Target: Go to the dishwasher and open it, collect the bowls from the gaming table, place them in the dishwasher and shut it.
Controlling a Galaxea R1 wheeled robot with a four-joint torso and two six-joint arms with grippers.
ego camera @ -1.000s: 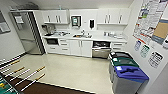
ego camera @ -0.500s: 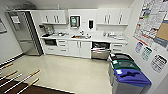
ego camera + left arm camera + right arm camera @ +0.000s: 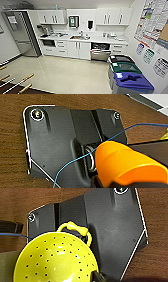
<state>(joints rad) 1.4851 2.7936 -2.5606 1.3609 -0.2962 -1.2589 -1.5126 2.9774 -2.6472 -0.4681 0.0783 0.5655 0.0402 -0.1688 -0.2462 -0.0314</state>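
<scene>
An orange bowl (image 3: 130, 165) is being seen large by the left wrist and a lime-yellow bowl (image 3: 56, 259), perforated and with a small loop handle, by the right wrist; whether either is being gripped cannot be told, since no fingers are being shown clearly. Brown wood grain is being shown behind the robot's dark plates in both wrist views, with a thin blue wire (image 3: 82, 157) crossing the left one. Farther out, in the head view, the dishwasher (image 3: 100, 51) is being seen across the pale floor (image 3: 70, 75), under the counter (image 3: 100, 39) right of the sink (image 3: 78, 37), its top rack looking pulled out and the dark inside exposed. The opening step is therefore being judged as done; loading and closing are being judged as left. Bins (image 3: 127, 75) are standing by the right wall.
</scene>
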